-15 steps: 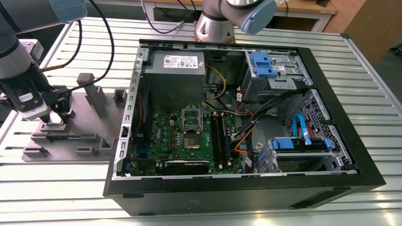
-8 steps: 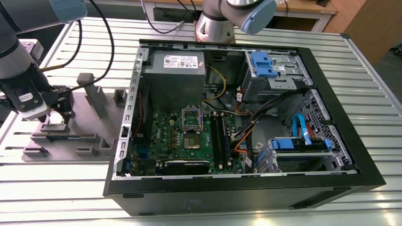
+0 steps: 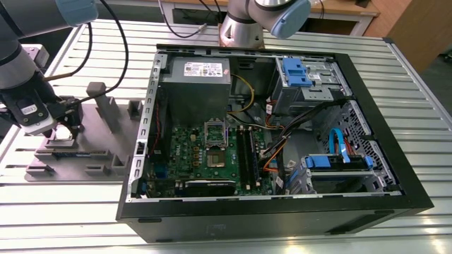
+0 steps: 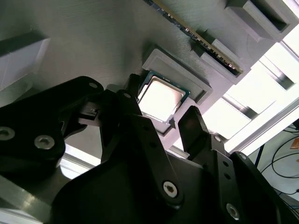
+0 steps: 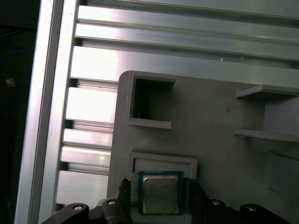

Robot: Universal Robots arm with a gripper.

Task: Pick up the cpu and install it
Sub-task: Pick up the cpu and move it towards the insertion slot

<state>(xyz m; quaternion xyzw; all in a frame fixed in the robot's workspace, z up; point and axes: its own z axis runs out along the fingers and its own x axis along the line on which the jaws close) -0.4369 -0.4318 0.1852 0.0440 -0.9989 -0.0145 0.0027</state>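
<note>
The cpu point(image 5: 160, 194) is a small flat square chip with a dull silver top and a green rim. It lies flat in a shallow recess of the grey holder point(image 5: 210, 130), and it shines bright in the second wrist view point(image 4: 161, 99). My gripper point(image 5: 159, 189) hangs low over it, open, with one black finger point(image 4: 133, 93) on each side of the chip and a small gap to each edge. In the exterior view the gripper point(image 3: 63, 129) stands over the holder point(image 3: 106, 159), to the left of the open computer case. The motherboard's socket point(image 3: 214, 157) sits inside that case.
The open black computer case point(image 3: 381, 174) takes up the middle of the slatted metal table point(image 3: 56, 222). A large grey box point(image 3: 196, 87) with a white label, cables and blue drive brackets are inside it. A memory stick point(image 4: 201, 39) stands in the holder. A second arm's base point(image 3: 244, 26) is behind the case.
</note>
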